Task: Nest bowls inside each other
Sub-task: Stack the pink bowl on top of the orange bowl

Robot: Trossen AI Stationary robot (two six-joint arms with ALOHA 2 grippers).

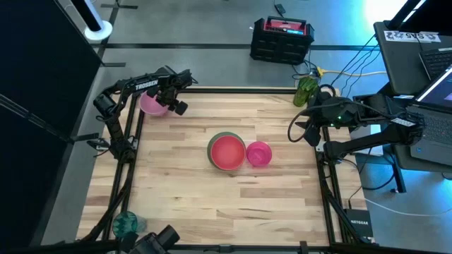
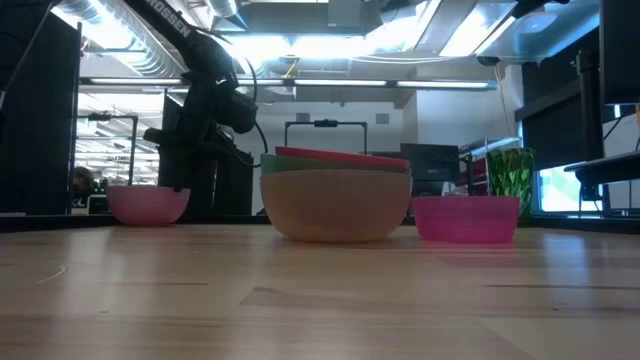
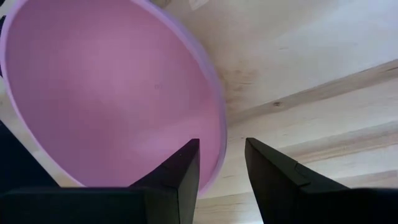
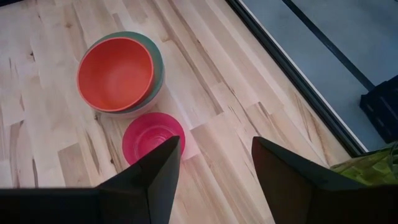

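A pink bowl (image 1: pixel 150 105) (image 2: pixel 148 204) rests on its base at the table's far left corner. My left gripper (image 3: pixel 222 142) (image 1: pixel 173 102) stands open over the bowl's right rim (image 3: pixel 219 149), one finger above the inside and one outside, wood showing between rim and outer finger. In the table's middle a red bowl (image 1: pixel 227 152) sits nested in a green one, inside a peach bowl (image 2: pixel 335 205). A small magenta bowl (image 1: pixel 259 153) (image 4: pixel 152 137) stands just to the right of that stack. My right gripper (image 4: pixel 214 165) waits open, raised at the right edge.
A teal vessel stands at the near left corner, by the table's frame. A green vessel (image 1: pixel 306 90) (image 2: pixel 510 172) stands at the far right corner. Bare wood (image 1: pixel 212 204) spreads across the near half of the table.
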